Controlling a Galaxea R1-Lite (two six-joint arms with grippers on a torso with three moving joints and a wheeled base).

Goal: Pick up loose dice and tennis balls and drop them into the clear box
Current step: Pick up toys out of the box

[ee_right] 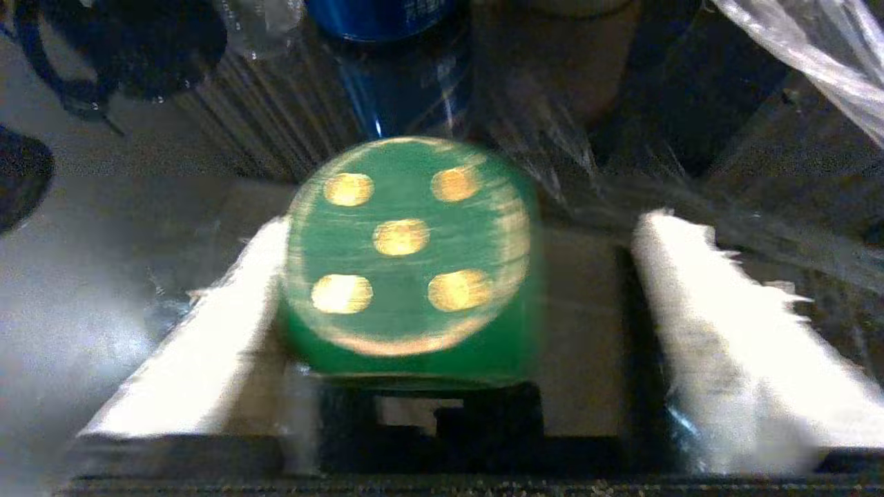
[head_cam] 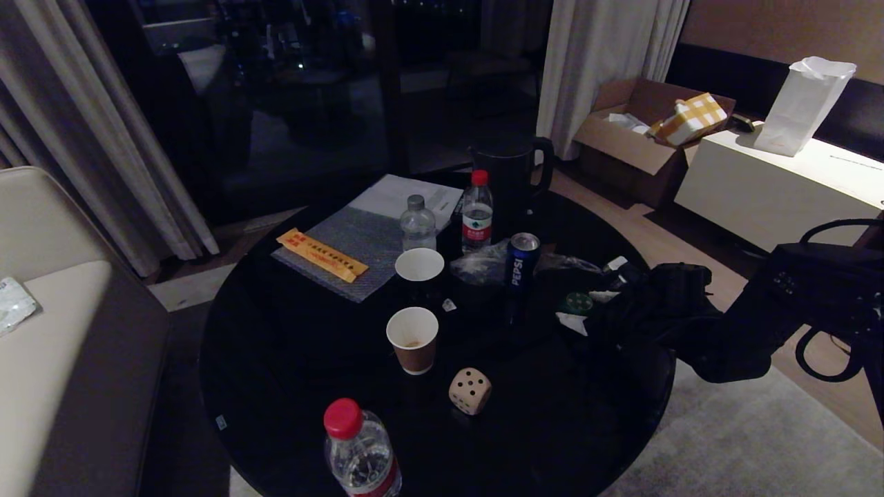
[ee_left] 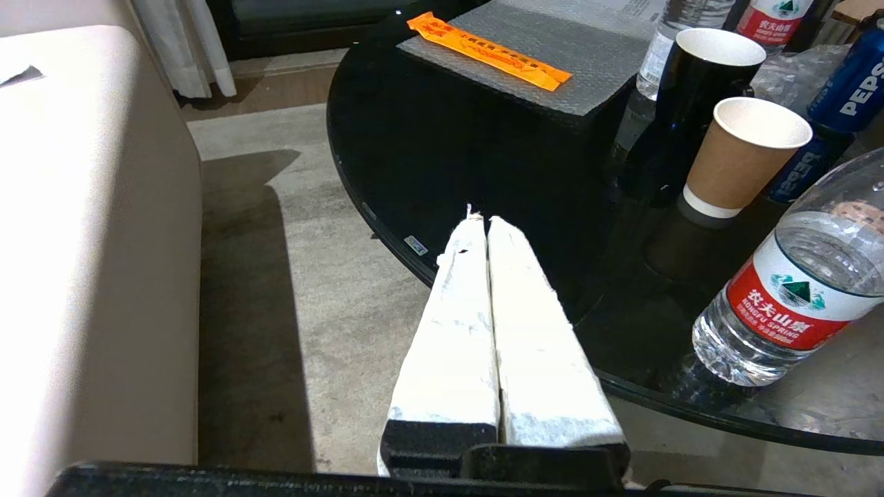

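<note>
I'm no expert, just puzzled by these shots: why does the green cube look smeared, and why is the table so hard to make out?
Right wrist view: the dark green die with gold pips is streaked by motion blur between the open right hand's white pads. Head view: dim room, so the round black glass table swallows detail, though the beige die stays sharp. Left wrist view: brighter, with reflections on the glass.

A hotel-style lounge at night: a round black glass table (head_cam: 276, 359) stands on grey carpet, a cream upholstered seat (head_cam: 48, 324) beside it and long pale curtains (head_cam: 594, 62) framing a dark window behind it. Water bottles (head_cam: 476, 214), paper cups (head_cam: 413, 338), a Pepsi can (head_cam: 521, 266) and a black kettle (head_cam: 511, 172) crowd the table; an open cardboard box (head_cam: 635, 138) sits beyond it.
</note>
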